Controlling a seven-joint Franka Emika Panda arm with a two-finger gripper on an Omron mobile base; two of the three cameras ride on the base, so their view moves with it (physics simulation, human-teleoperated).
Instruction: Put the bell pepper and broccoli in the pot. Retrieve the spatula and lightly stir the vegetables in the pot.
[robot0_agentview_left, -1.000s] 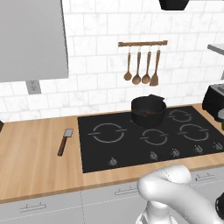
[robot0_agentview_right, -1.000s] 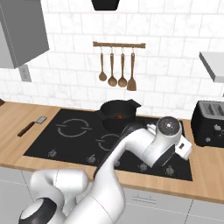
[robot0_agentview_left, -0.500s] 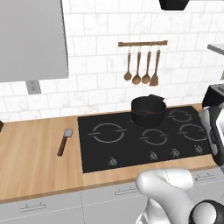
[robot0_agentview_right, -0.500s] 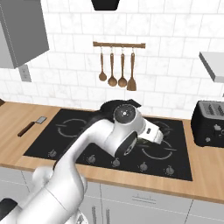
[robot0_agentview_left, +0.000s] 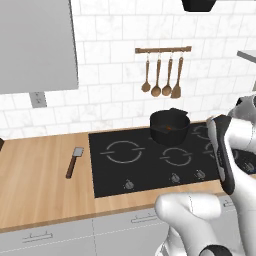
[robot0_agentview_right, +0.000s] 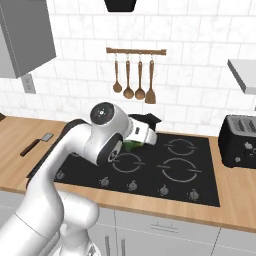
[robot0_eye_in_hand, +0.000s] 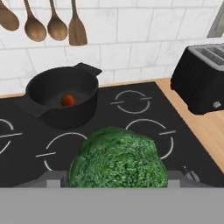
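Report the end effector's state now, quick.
End effector: closed on the bright green lumpy broccoli piece, carried above the black cooktop.

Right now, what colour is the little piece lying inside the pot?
Red-orange: the bell pepper lies in the black pot, clearest in the hand view.

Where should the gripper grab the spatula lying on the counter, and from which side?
Take the spatula by its brown wooden handle, coming straight down from above. It lies flat on the wooden counter left of the cooktop, and the handle is narrow enough to pinch across.
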